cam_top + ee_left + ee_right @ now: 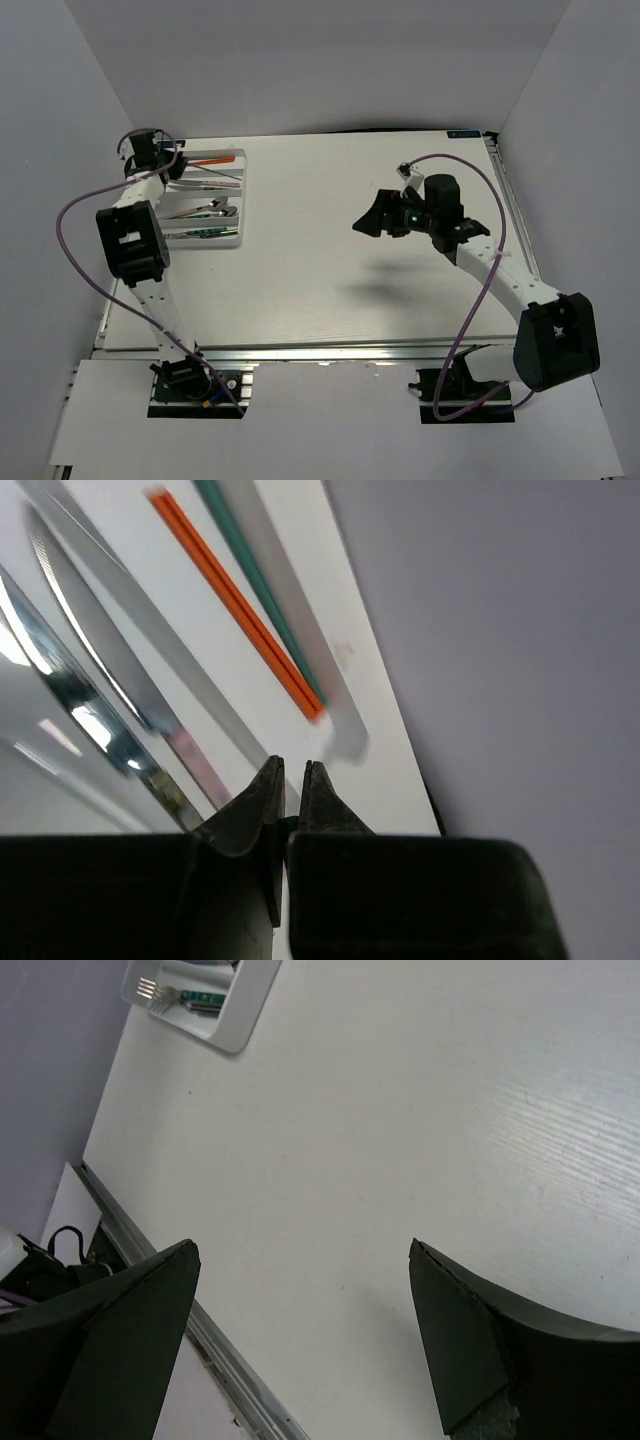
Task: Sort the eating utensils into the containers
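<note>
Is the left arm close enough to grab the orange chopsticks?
Probably yes. The left tool hangs close to the orange chopsticks, nothing lies between them, though its jaws look shut and must open first.

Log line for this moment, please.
left gripper: fingers nearly shut at cutlery tray | right gripper: open, empty, above table | orange chopsticks in tray

Top external looks down on the whole counter (pixel 330 280), with the cutlery tray (pixel 241 205) at far left. Left wrist peers close into that tray; right wrist, well apart, catches its corner.
</note>
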`<action>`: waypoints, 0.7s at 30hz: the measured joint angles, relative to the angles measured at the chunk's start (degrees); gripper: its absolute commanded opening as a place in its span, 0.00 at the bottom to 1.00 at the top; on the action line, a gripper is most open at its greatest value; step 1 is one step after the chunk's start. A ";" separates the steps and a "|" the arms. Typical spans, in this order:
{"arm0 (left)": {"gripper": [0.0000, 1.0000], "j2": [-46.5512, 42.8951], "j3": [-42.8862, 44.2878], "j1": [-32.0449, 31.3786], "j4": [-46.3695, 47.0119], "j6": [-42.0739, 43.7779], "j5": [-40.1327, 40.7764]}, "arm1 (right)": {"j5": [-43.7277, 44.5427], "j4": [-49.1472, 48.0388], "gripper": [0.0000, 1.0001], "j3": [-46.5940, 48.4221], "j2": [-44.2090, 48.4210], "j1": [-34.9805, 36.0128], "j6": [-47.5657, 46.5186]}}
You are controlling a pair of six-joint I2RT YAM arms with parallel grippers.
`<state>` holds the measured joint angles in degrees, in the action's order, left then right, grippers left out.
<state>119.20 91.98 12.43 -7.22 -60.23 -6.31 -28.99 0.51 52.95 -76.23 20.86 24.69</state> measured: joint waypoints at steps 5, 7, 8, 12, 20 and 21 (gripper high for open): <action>0.00 13.55 12.41 4.42 -3.37 -4.22 0.33 | -0.07 2.95 0.89 -2.25 -0.07 -0.02 -2.43; 0.00 17.03 16.28 4.98 -4.68 -5.46 0.37 | -0.39 3.63 0.89 -2.40 -0.72 -0.02 -2.89; 0.00 18.51 18.23 5.11 -4.76 -6.29 0.24 | -0.68 3.65 0.89 -2.40 -1.07 -0.02 -2.95; 0.00 20.61 20.59 5.49 -3.02 -9.20 -1.44 | -1.92 3.65 0.89 -2.40 -3.32 -0.02 -3.19; 0.04 20.55 15.91 5.86 6.21 -14.64 -6.19 | -2.95 3.67 0.89 -2.38 -7.19 -0.09 -3.78; 0.05 20.55 15.89 5.88 6.25 -14.84 -6.16 | -3.08 3.67 0.89 -2.38 -7.23 -0.09 -3.76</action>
<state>139.74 107.87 18.31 -0.97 -75.07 -12.47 -32.08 4.19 50.57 -83.46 20.78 20.93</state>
